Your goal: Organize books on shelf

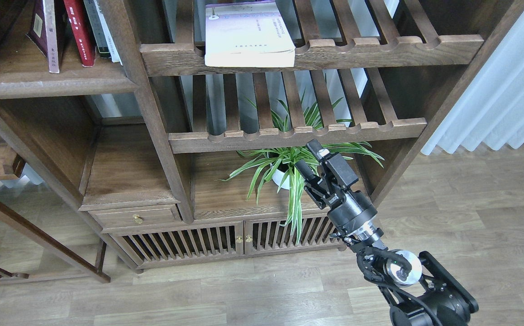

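Note:
The maroon book (45,31) stands slightly tilted on the solid dark-brown shelf (49,85) at the upper left, its pale mauve spine toward me. The bright red book (79,32) stands just right of it, next to other upright books (101,28). The pale lavender-white book (248,34) lies flat on the upper slatted rack, overhanging its front rail. My right gripper (308,158) is open and empty, low in front of the plant, far below all the books. My left gripper is out of view.
A potted spider plant (289,167) stands on the lower board right behind my right gripper. Two slatted racks (298,133) with scalloped rails sit above it. A drawer and slatted cabinet doors (176,242) are below. A white curtain (506,90) hangs at the right.

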